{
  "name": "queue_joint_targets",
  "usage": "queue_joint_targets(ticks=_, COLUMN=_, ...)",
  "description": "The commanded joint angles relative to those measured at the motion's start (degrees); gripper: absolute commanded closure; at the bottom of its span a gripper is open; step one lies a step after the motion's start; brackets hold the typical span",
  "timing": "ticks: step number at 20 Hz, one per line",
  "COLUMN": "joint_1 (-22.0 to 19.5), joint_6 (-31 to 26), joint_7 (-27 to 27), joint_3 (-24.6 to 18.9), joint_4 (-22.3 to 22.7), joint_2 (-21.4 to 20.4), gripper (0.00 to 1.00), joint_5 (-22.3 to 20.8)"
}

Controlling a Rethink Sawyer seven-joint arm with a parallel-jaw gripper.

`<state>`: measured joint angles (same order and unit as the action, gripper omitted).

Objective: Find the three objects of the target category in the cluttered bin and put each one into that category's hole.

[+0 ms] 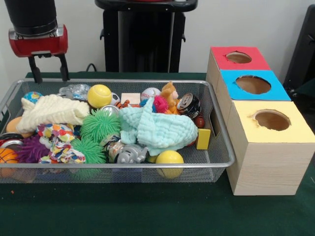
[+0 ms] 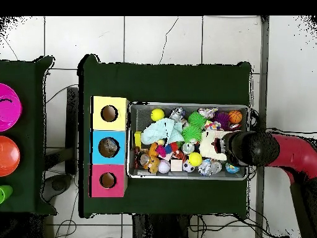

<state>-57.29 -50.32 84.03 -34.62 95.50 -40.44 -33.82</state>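
Green felt table, wire bin crammed with toys beside 3 holed boxes, and the gripper hangs empty, spread apart, over the far corner, so most balls, like the yellow one, lie below it toward the boxes.

A green cloth covers the table below the claw. Well apart from the claw, on a second green table, lie a pink disc and an orange disc. White floor tiles surround both tables.
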Motion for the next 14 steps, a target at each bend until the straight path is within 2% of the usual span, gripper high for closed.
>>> queue_joint_targets(ticks=1, joint_1=-2.3, joint_6=0.0, joint_7=-19.2, joint_3=-4.3, joint_4=9.4, joint_2=1.1, gripper=0.0, joint_5=-5.2)
queue_joint_targets(ticks=7, joint_1=-4.0, joint_6=2.7, joint_7=-17.0, joint_3=-5.1, joint_4=13.5, joint_2=1.0, gripper=0.0, joint_5=-7.4)
queue_joint_targets(ticks=14, joint_1=-4.3, joint_6=5.6, joint_7=-14.1, joint_3=-5.6, joint_4=15.8, joint_2=3.4, gripper=0.0, joint_5=-11.2)
